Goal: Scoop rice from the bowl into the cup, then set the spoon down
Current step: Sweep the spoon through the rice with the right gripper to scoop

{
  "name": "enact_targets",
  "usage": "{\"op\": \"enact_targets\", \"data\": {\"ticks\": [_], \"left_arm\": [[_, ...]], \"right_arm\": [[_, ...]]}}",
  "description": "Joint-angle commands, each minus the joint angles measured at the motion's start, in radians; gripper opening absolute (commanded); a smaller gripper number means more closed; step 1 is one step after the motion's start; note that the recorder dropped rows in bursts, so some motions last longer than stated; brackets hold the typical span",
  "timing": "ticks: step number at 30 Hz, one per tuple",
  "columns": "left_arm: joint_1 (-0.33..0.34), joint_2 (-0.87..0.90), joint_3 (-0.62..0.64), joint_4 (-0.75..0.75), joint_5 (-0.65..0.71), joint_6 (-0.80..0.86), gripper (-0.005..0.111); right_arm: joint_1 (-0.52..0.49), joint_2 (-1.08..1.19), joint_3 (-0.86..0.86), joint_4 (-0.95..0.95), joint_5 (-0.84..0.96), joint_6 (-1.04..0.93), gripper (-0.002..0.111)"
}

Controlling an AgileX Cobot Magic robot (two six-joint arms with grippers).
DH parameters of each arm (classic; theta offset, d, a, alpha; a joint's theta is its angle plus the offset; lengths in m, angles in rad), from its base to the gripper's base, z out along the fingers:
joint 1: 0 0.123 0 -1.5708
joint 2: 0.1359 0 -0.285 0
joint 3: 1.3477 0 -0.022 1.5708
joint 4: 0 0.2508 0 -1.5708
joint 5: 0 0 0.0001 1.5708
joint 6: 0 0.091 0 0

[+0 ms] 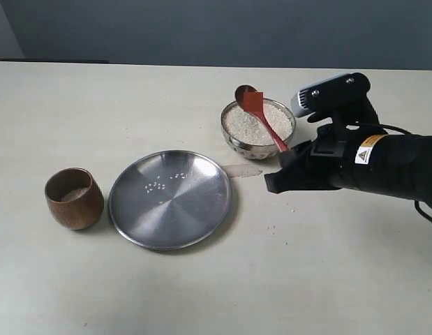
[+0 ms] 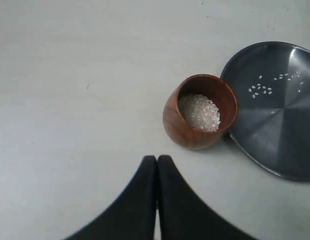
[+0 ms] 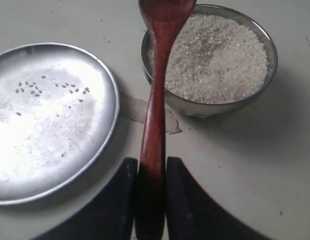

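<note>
The steel bowl (image 1: 258, 128) (image 3: 211, 60) stands at the table's middle right, heaped with white rice (image 1: 257, 123) (image 3: 215, 52). My right gripper (image 1: 284, 159) (image 3: 149, 167) is shut on the handle of the reddish-brown spoon (image 1: 261, 117) (image 3: 156, 100), whose head hovers over the bowl's far-left rim. The brown wooden cup (image 1: 74, 198) (image 2: 200, 111) sits at the left with a little rice (image 2: 199, 112) in its bottom. My left gripper (image 2: 157, 159) is shut and empty, well above the table; it does not show in the exterior view.
A wide flat steel plate (image 1: 170, 199) (image 3: 49, 120) (image 2: 275, 107) lies between cup and bowl, with several spilled grains (image 1: 157, 185) on it. A pale smear (image 1: 240, 169) marks the table between plate and bowl.
</note>
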Motion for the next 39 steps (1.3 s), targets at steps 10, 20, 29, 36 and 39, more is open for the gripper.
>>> {"op": "enact_targets", "data": {"ticks": [10, 20, 29, 36, 39], "left_arm": [[-0.002, 0.001, 0.003, 0.003, -0.01, 0.001, 0.0], [-0.002, 0.001, 0.003, 0.003, -0.01, 0.001, 0.0], [-0.002, 0.001, 0.003, 0.003, -0.01, 0.001, 0.0], [-0.002, 0.001, 0.003, 0.003, -0.01, 0.001, 0.0], [-0.002, 0.001, 0.003, 0.003, -0.01, 0.001, 0.0]], "right_arm": [[-0.005, -0.007, -0.034, -0.873, 0.146, 0.804, -0.001], [-0.003, -0.007, -0.212, -0.91, 0.483, 0.614, -0.001], [-0.003, 0.059, -0.316, -0.862, 0.664, 0.37, -0.001], [0.087, 0.124, -0.37, -0.997, 0.741, 0.269, -0.001], [0.124, 0.169, -0.409, -1.071, 0.783, 0.267, -0.001]]}}
